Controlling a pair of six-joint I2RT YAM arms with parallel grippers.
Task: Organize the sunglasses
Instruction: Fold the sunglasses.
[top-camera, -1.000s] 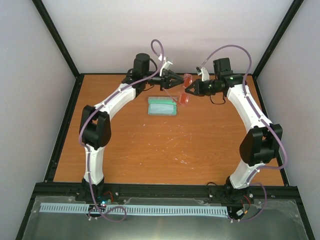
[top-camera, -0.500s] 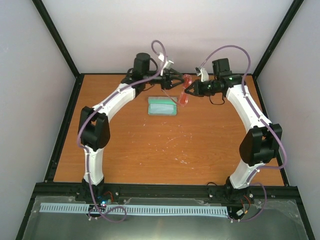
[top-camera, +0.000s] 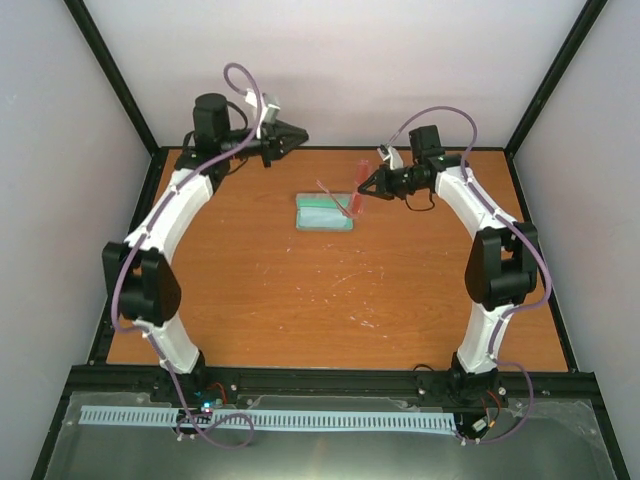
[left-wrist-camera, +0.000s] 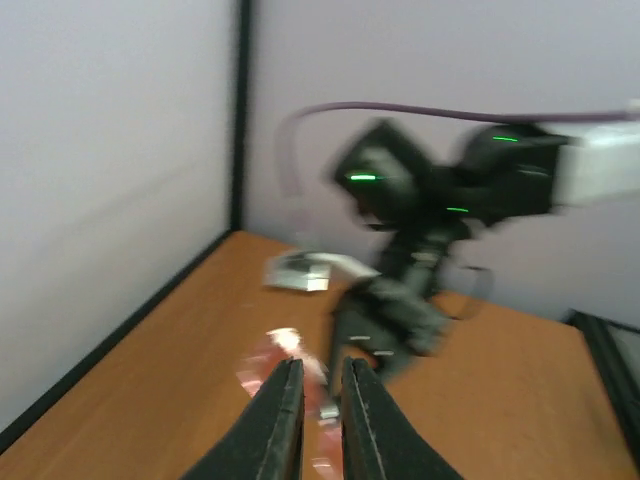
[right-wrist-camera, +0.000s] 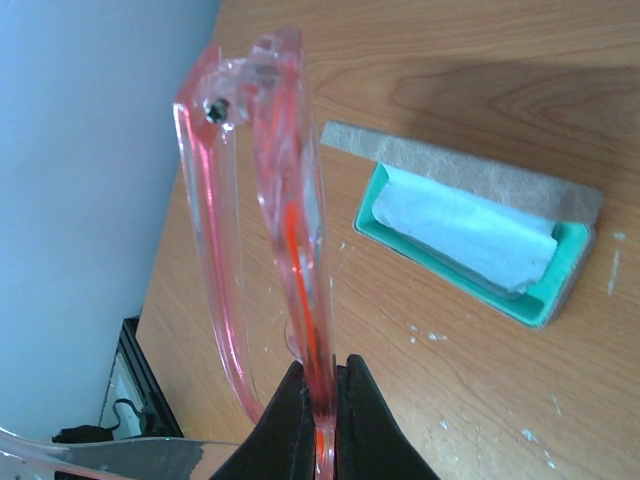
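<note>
The sunglasses (top-camera: 350, 200), translucent red-pink, hang from my right gripper (top-camera: 368, 187) with a temple swung out, just right of the open grey case (top-camera: 325, 213). In the right wrist view my right gripper (right-wrist-camera: 322, 375) is shut on the frame of the sunglasses (right-wrist-camera: 290, 200), which are held above the table. The case (right-wrist-camera: 570, 200) has a teal lining and a pale blue cloth (right-wrist-camera: 470, 230) inside. My left gripper (top-camera: 297, 134) is raised at the back left, away from the glasses. In the blurred left wrist view it (left-wrist-camera: 322, 370) is nearly shut and empty, with a pink smear of the sunglasses (left-wrist-camera: 262, 355) beyond.
The orange table (top-camera: 300, 300) is boxed in by black frame posts and pale walls on three sides. The right arm's wrist (left-wrist-camera: 400, 310) fills the middle of the left wrist view.
My left arm has swung away from the sunglasses to the back left and its jaws have closed. My right gripper still holds the glasses, now slightly nearer the case.
</note>
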